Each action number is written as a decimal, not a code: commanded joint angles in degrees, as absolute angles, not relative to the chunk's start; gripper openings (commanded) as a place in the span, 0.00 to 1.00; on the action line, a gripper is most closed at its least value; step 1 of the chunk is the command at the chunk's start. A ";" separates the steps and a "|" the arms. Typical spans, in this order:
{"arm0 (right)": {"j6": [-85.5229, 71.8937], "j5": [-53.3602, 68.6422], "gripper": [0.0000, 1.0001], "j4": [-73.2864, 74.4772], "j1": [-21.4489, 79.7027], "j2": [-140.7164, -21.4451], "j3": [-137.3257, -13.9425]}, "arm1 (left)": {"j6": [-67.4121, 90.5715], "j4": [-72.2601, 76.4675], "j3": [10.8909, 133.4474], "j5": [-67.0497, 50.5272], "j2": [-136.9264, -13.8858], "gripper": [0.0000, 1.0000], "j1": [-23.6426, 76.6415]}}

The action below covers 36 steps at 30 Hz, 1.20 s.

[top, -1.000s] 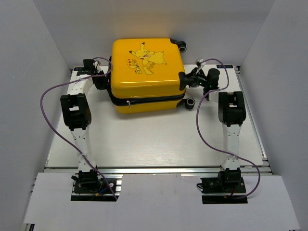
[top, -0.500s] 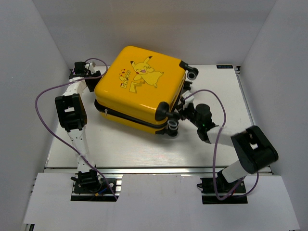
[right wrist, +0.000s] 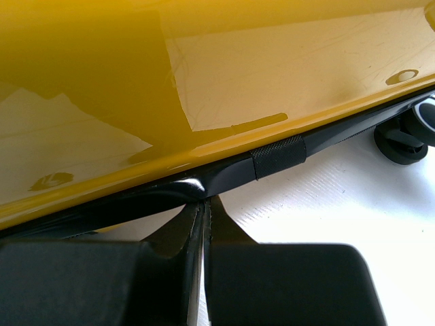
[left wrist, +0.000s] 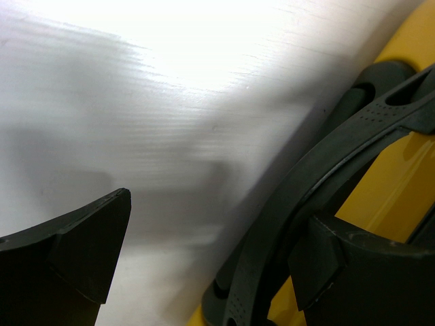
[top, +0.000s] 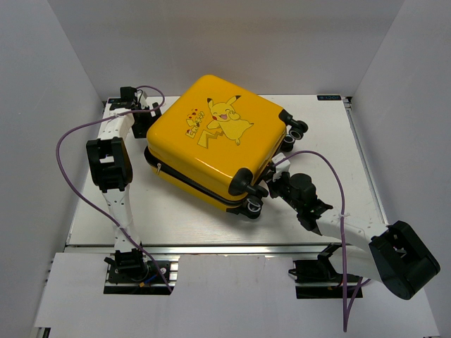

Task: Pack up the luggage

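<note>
Lying closed on the white table [top: 176, 211], the yellow luggage [top: 215, 137] sits turned corner-on. The left gripper [top: 144, 120], fingers wide apart and holding nothing, hovers at its 10 o'clock, just beside the black handle [left wrist: 319, 176]. The right gripper [top: 276, 184], fingers pressed together, meets the zipper trim [right wrist: 279, 156] at 4 o'clock, near 2 wheels [top: 252, 204].

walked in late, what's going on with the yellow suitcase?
The luggage lies closed on the table, Pikachu print up, skewed to the table edges. The left gripper is wide open at the case's far-left side, next to its black handle, holding nothing. The right gripper is shut, with its tips up against the black zipper trim on the near-right side, close to a wheel. Neither arm has a grip on the case.
</note>
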<state>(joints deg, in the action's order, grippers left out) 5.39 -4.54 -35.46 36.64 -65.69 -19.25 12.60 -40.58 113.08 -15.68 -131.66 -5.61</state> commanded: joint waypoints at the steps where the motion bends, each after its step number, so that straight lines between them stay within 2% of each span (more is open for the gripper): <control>1: 6.07 -4.84 0.00 -45.96 37.09 -63.02 -22.67 | 23.64 -36.57 114.96 -6.95 -119.29 0.98 -5.80; 7: 2.03 -0.62 0.00 -47.99 37.26 -62.14 -22.32 | 26.11 -39.19 123.56 2.72 -118.83 0.98 -5.27; 11: 0.79 0.36 0.00 -46.32 37.18 -61.79 -23.20 | 23.12 -42.71 132.62 -2.72 -117.18 0.98 -4.75; 17: 1.14 1.84 0.00 -44.74 37.35 -60.73 -24.00 | 21.53 -42.09 132.79 -1.14 -108.20 0.98 -4.22; 20: 1.14 2.63 0.00 -44.56 37.44 -61.34 -24.61 | 23.02 -44.73 131.23 -8.74 -103.81 0.98 -3.70; 23: 0.71 3.94 0.00 -43.60 37.36 -63.27 -27.33 | 27.24 -49.30 122.98 -11.95 -96.61 0.98 -0.36; 27: -1.21 13.07 0.00 -47.36 38.58 -68.02 -30.49 | 33.90 -39.39 93.26 -11.16 -79.22 0.98 6.32; 31: -0.88 18.01 0.00 -50.89 44.37 -72.85 -32.60 | 36.39 -44.98 85.10 -8.17 -69.89 0.98 10.19; 36: 1.67 15.91 0.00 -50.54 50.09 -77.60 -35.68 | 37.36 -52.46 79.64 -9.92 -65.14 0.98 13.45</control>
<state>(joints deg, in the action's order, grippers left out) 0.91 9.41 -35.03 46.59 -77.65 -29.43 35.53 -48.01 81.34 -9.10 -69.32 12.40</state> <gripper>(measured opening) 0.008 0.982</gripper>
